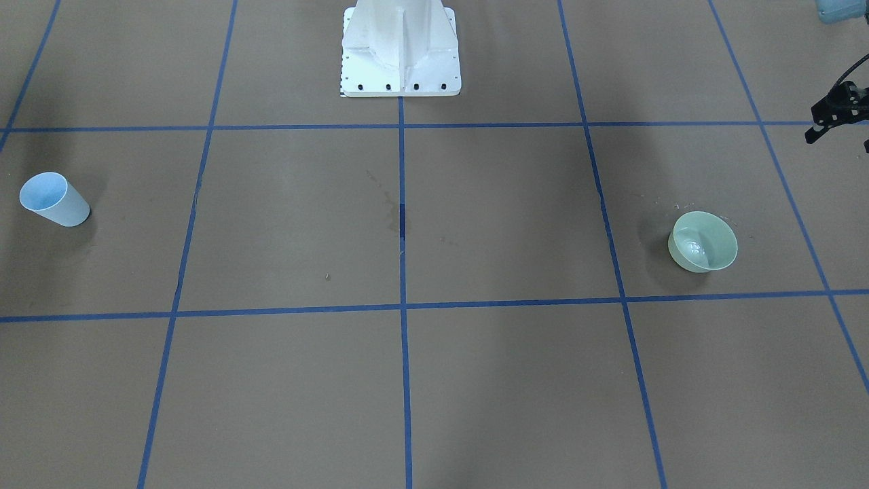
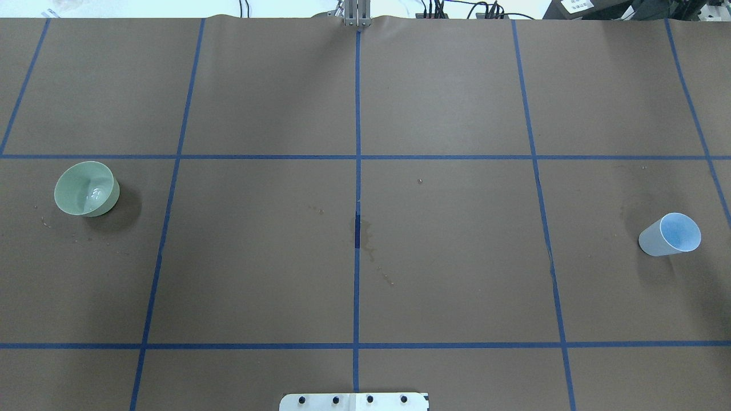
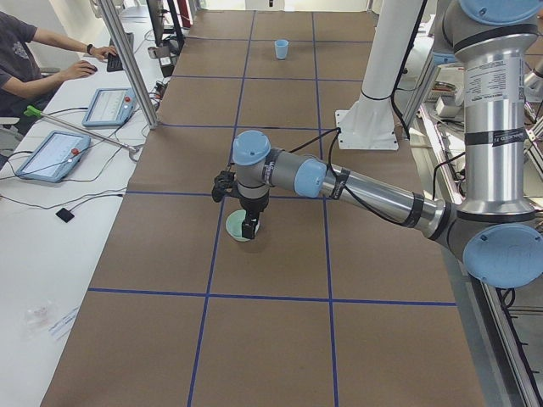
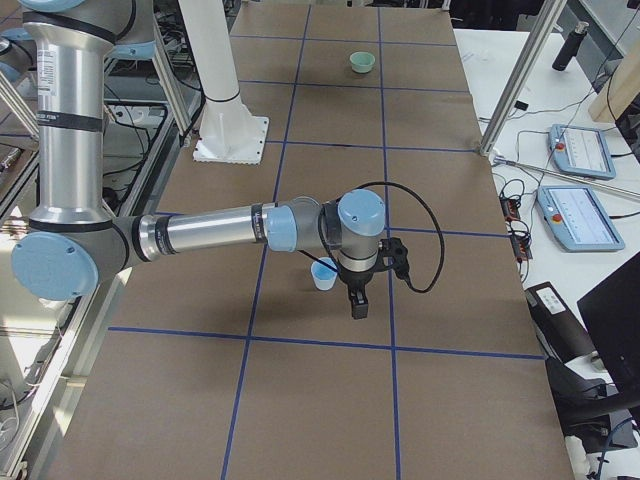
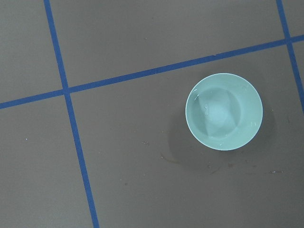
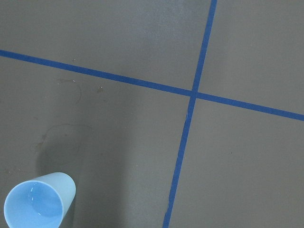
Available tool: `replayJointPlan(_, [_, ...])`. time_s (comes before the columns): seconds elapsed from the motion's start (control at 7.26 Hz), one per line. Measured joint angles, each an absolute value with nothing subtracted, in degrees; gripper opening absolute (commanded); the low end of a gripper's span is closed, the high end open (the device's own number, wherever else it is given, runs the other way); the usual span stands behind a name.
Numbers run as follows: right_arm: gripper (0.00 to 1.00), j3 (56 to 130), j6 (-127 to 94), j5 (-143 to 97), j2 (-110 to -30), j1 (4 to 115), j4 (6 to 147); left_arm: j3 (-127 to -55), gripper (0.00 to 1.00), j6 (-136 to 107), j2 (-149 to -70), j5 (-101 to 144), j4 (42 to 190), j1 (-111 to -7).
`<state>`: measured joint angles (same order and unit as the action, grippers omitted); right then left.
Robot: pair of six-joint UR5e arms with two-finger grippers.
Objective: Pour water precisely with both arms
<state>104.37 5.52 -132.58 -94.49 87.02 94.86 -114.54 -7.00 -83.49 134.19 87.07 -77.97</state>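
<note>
We see the green bowl [image 5: 249,95] on the table [image 2: 445,257], on the side of the left arm [image 3: 373,193]. The blue cup [image 6: 66,190] stands far away, on the side of the right arm [image 4: 205,232]. We think they sit so far apart so that each arm gets one thing to pick up.

The water [image 5: 216,116] is a little shiny pool at the bottom of the bowl (the cup may hold some too, but we cannot be sure).

The left gripper [image 3: 248,227] hangs up high near the bowl and points down. The right gripper [image 4: 358,303] hangs near the cup the same way. We think this lets the robot look straight down at each thing. Neither gripper holds anything. We cannot tell if their fingers are apart or together. We think no pouring has begun yet.
</note>
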Motion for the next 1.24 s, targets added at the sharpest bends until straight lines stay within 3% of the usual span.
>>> replayJointPlan(0.55, [0.99,104.35,5.51,-133.02,-96.60,87.08,90.35,-113.01,1.00,-12.80,-84.17,133.56,89.56,-74.36])
replayJointPlan(1.24, [1.00,101.74,5.13,-133.61,-99.29,86.62,82.21,-93.05,0.99,-30.43,-94.43,128.12,107.08,-64.41])
